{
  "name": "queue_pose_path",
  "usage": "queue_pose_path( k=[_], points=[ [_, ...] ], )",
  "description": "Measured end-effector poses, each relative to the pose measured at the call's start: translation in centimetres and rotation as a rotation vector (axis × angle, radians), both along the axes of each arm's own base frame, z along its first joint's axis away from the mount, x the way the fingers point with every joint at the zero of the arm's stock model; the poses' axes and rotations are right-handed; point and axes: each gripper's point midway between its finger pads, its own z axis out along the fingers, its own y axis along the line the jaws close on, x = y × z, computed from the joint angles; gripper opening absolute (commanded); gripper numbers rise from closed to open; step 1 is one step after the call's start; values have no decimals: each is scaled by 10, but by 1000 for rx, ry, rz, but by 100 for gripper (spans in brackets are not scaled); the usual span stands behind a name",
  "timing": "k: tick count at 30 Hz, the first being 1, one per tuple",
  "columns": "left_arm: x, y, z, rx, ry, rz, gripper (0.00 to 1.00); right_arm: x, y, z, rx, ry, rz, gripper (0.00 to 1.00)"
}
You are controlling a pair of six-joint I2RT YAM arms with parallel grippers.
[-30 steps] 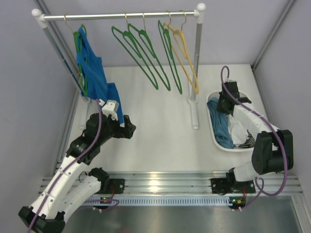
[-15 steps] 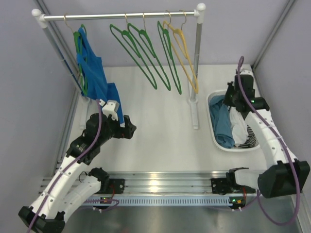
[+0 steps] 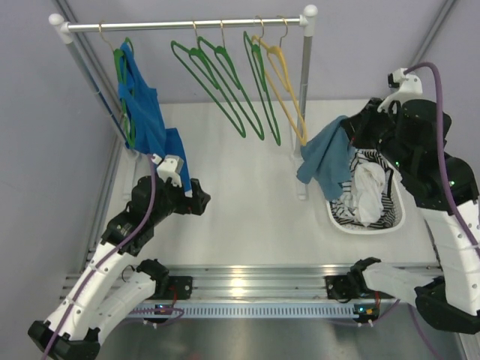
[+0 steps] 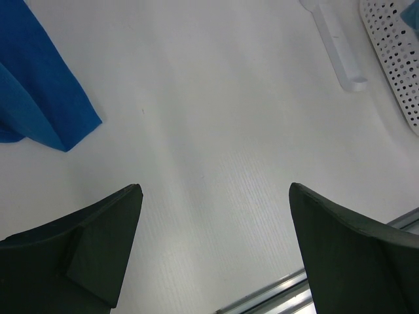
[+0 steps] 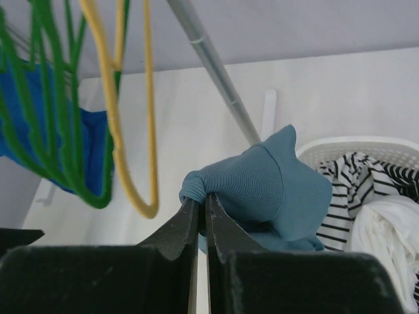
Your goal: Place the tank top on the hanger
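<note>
My right gripper [image 5: 201,203] is pinching the tank top [image 5: 268,190] tight, holding it above the basket [image 5: 340,142], near the yellow hanger [image 5: 147,210]. My left gripper [image 4: 213,196] is hanging wide open and empty over the table [image 4: 216,98].

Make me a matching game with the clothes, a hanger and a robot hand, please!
1. tank top
2. yellow hanger
3. striped cloth
4. left gripper

A. in the basket
B. open, above the table
C. hanging on the rail
D. pinched by the right gripper

Pairs: 1-D, 2-C, 3-A, 4-B
</note>
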Motion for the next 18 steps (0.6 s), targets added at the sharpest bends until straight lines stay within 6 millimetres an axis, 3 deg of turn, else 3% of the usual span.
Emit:
queue_pose_path(
  k=[6,11,14,18],
  points=[
    [-2,0,3,-7,-12,-6,99,-31,29,44,60,-73,124,0],
    [-3,0,5,-9,-18,-7,99,-44,43,52,98,-74,177,0],
    [-3,0,5,-8,-19,-8,99,-47,58,29,104,-25,209,0],
    [-3,-1,6,-12,-24,-10,99,-42,80,-43,67,117,231,0]
  ],
)
